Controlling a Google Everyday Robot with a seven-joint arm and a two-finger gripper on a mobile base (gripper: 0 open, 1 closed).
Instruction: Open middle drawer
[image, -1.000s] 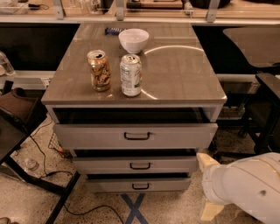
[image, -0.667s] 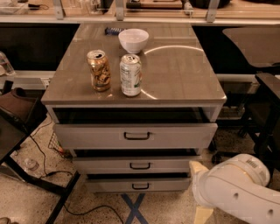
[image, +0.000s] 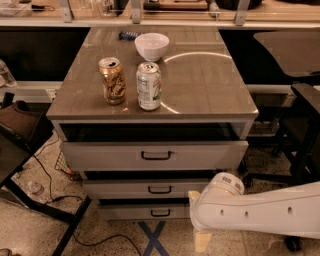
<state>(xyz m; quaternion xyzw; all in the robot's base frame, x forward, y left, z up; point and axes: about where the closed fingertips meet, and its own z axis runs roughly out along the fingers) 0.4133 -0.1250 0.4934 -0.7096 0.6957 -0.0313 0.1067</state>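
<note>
Hovering low, right of middle drawer (image: 115, 189): gripper (image: 196, 218), jaws apart, empty; should square to handle (image: 160, 189), then pull straight.

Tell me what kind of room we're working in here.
Probably an office or lab workspace: a grey drawer cabinet with a gold can, a white can and a bowl on top, a workbench behind, and cables on the speckled floor. The gripper sits low right, open, beside the middle drawer.

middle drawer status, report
Claw low at the drawers' right side, off the handle. Middle drawer not yet pulled out. Brown can, white can, bowl on the cabinet top, out of the path.
</note>
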